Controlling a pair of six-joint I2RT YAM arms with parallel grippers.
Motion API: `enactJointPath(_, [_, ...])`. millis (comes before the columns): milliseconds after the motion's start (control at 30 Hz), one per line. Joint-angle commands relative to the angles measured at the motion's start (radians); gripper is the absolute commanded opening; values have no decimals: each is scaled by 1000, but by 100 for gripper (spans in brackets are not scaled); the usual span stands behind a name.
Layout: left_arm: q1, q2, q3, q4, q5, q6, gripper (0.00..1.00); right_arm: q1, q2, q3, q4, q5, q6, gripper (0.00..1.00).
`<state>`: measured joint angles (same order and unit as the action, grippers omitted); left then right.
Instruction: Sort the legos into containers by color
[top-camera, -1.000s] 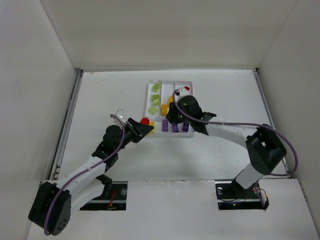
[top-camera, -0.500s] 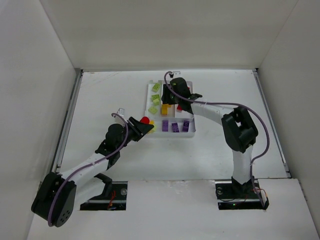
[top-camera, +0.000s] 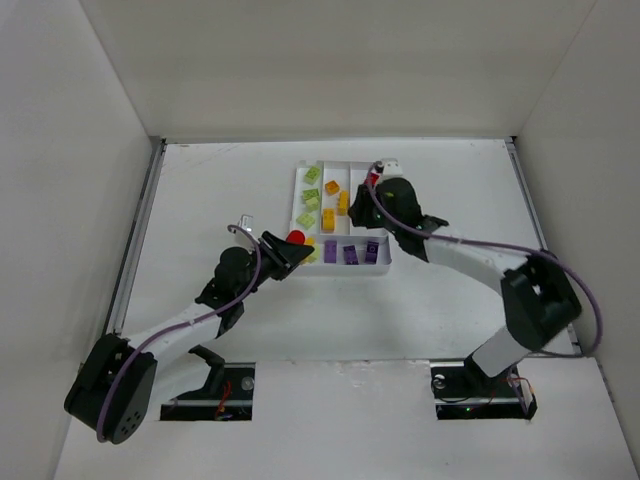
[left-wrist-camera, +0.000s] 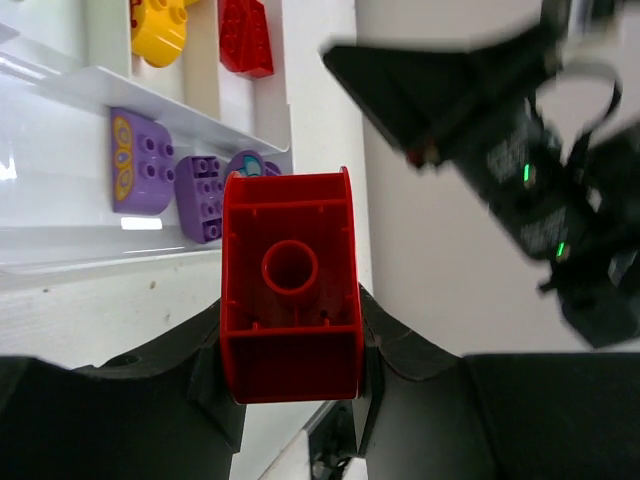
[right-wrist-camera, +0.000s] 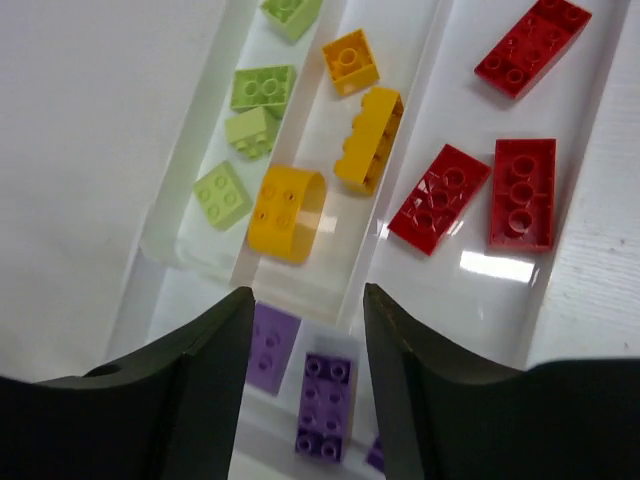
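Note:
The white tray (top-camera: 298, 178) holds light green legos (right-wrist-camera: 262, 88) in its left section, yellow-orange legos (right-wrist-camera: 288, 212) in the middle, red legos (right-wrist-camera: 523, 192) on the right and purple legos (right-wrist-camera: 327, 405) in the crosswise section. My left gripper (top-camera: 290, 248) is shut on a red lego (left-wrist-camera: 291, 285) and holds it just off the tray's near left corner. My right gripper (right-wrist-camera: 305, 300) is open and empty, hovering above the tray (right-wrist-camera: 160, 232). In the top view the right gripper (top-camera: 388, 200) covers the red section.
White walls enclose the table on three sides. In the left wrist view the right arm (left-wrist-camera: 520, 150) looms beyond the tray (left-wrist-camera: 150, 95). Purple legos (left-wrist-camera: 138, 175) lie in the section nearest the left gripper (left-wrist-camera: 290, 335).
My right arm swung from the tray's near part to its far side, then back over its right side. My left gripper, still holding the red lego, edged slightly toward the tray.

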<state>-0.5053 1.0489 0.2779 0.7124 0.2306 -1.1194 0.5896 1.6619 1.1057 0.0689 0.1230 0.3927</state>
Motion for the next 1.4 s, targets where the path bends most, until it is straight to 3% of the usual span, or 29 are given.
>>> enactJointPath(0, [-6, -7, 58, 111, 22, -77, 21, 43, -222, -218, 230, -109, 15, 52])
enactJointPath(133, [1, -23, 67, 104, 67, -128, 21, 181, -411, -411, 279, -194, -52, 60])
enactJointPath(233, [-2, -36, 61, 93, 96, -155, 21, 291, -481, -441, 258, -165, -126, 72])
enactJointPath(400, [-32, -66, 53, 62, 133, -186, 21, 359, -501, -428, 215, -158, -196, 76])
enactJointPath(1033, [-115, -92, 37, 4, 124, -181, 22, 373, -484, -385, 204, -129, -235, 60])
enactJointPath(1267, [-121, -81, 30, 9, 124, -178, 22, 373, -458, -372, 227, -135, -229, 60])
enactJointPath(1367, [-121, -82, 30, 9, 124, -178, 23, 373, -447, -368, 227, -135, -227, 47])
